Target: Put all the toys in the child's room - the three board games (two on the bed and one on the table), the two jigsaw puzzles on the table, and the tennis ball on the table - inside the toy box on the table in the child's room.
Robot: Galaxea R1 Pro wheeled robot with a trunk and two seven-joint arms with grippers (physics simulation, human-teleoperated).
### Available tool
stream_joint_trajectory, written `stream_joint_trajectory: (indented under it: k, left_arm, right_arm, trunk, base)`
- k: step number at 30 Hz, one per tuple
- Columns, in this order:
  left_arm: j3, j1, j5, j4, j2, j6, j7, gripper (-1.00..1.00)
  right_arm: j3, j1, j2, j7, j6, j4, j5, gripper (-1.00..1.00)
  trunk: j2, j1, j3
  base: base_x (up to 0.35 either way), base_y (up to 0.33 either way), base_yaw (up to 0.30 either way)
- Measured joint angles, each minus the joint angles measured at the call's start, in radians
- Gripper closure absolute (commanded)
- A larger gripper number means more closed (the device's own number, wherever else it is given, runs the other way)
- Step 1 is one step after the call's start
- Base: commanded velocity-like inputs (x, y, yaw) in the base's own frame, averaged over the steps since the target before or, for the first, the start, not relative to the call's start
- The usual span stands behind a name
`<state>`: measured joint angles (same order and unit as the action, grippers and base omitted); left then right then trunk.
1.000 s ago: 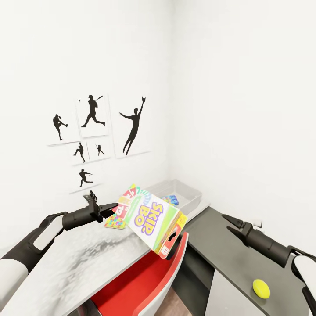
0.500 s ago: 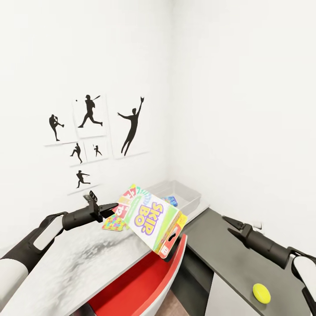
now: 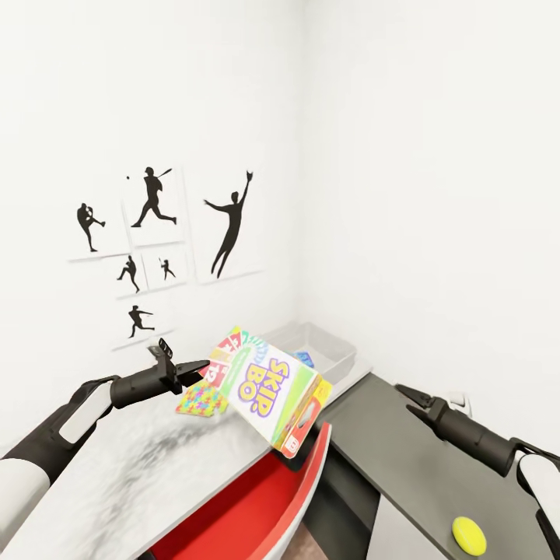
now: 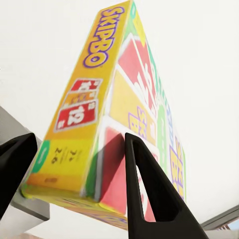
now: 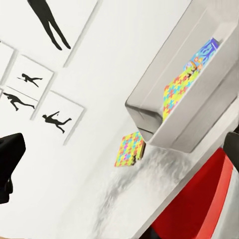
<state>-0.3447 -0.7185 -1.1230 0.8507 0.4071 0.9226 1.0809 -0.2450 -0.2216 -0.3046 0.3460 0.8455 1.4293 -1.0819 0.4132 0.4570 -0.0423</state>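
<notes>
head view: left hand (image 3: 204, 365) is clamped on the corner of the skip-bo board game (image 3: 268, 386), box held tilted in the air over the front edge of the surface (image 3: 132, 474), above a red chair (image 3: 257, 498). left wrist view shows both fingers (image 4: 149, 189) pinching the box edge. just past the box a jigsaw puzzle (image 3: 201, 400) lies flat on the surface, still out. farther back in the corner sits the toy box (image 3: 330, 346); right wrist view shows a second puzzle sheet (image 5: 175, 89) and a blue game (image 5: 206, 51) already inside it. right hand (image 3: 412, 398) hovers over the dark cabinet (image 3: 412, 459), jaws parted, empty. tennis ball (image 3: 469, 536) rests on that cabinet, not collected. judged: skip-bo, one puzzle and ball left; monopoly box unaccounted for.
</notes>
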Motion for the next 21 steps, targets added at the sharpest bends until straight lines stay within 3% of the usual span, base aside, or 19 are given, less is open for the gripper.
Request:
stream_joint_trajectory:
  k: [10, 21]
  left_arm:
    - [0.0, 0.0, -0.002, 0.0, 0.0, 0.001, 0.0, 1.0]
    - [0.0, 0.0, -0.002, 0.0, 0.0, 0.0, 0.001, 1.0]
  right_arm:
    - [0.004, 0.0, -0.001, 0.004, -0.019, 0.001, 0.001, -1.0]
    - [0.004, 0.0, -0.001, 0.004, -0.019, 0.001, 0.001, -1.0]
  trunk:
    - [0.0, 0.0, 0.0]
    - [0.0, 0.0, 0.0]
  base:
    - [0.041, -0.023, 0.0]
    - [0.042, -0.12, 0.017]
